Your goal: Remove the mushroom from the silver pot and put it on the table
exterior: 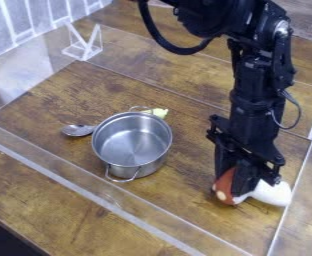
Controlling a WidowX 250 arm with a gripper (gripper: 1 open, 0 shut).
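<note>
The mushroom point(263, 193) is pinched at its cap by the claw point(231, 184), low over the table point(132, 215).

- Single view, so no part of the scene is shared with another camera.
- The camera looks down at a slant from above the worktop point(65, 195), which fills most of the frame.
- It stands close enough to take in the silver pot point(132, 145) whole, left of centre toward nine o'clock.
- It faces across the planks toward a white slatted surface point(25, 25) at eleven o'clock.
- The robot arm point(252, 75) enters from twelve o'clock and is cut off by the top edge.
- The tool point(239, 165) and the mushroom point(252, 190) sit within view at four o'clock.
</note>
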